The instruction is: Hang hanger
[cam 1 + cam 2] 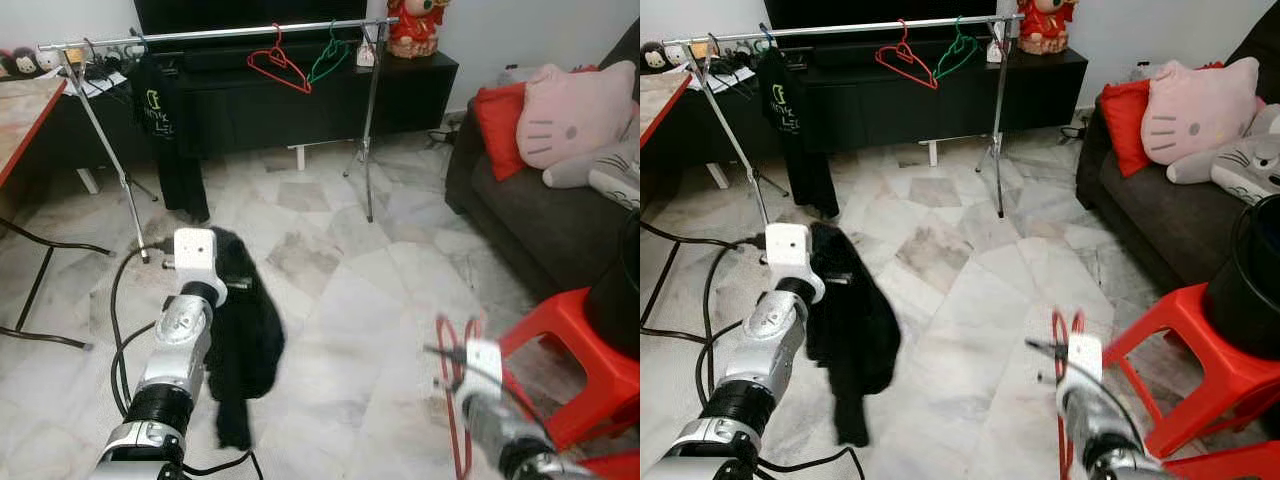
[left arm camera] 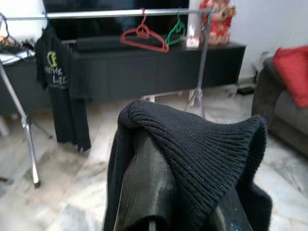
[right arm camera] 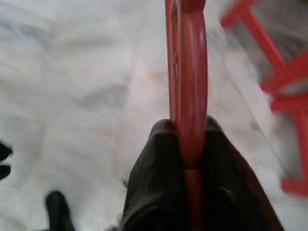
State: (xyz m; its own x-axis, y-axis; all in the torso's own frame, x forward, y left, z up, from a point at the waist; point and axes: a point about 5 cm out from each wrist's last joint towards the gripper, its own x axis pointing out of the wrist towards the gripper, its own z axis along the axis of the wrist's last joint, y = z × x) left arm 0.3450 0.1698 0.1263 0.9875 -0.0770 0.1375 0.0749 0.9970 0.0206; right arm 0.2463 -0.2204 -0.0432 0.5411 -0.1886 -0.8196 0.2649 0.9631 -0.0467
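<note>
1. Left eye view: A living room with a pale marble floor [image 1: 340, 300]. At the far side a long silver metal clothes rail [image 1: 215, 33] stands on thin legs before a low black TV cabinet [image 1: 300, 100]. On the rail hang an empty red plastic hanger [image 1: 278, 68], an empty green plastic hanger [image 1: 328, 58] and a black printed T-shirt [image 1: 165, 130]. The left gripper [image 1: 222, 262] is raised with a black knitted garment [image 1: 245, 340] draped over it. Low on the robot's right, blurred, the right gripper [image 1: 452, 352] holds a second red plastic hanger [image 1: 456, 405], well apart from the rail.

2. Right eye view: The same scene. On the right are a dark grey sofa [image 1: 1180, 220] with a pink cat-face cushion [image 1: 1195, 110] and a red plastic stool [image 1: 1200, 350].

3. Left wrist view: The ribbed black knit is wrapped over the left gripper's fingers [image 2: 144, 183]. They carry the garment, but whether they are spread or pinched cannot be told. The rail stands ahead, still at a distance.

4. Right wrist view: The right gripper's fingers [image 3: 154, 178] are closed narrowly on the red hanger's thin plastic, clamping it on both sides.

5. Progress, as a judgement: the hanger is in hand but not hung. What seems left is approaching the rail, perhaps dressing the hanger with the knit, then hooking it over the bar.
</note>
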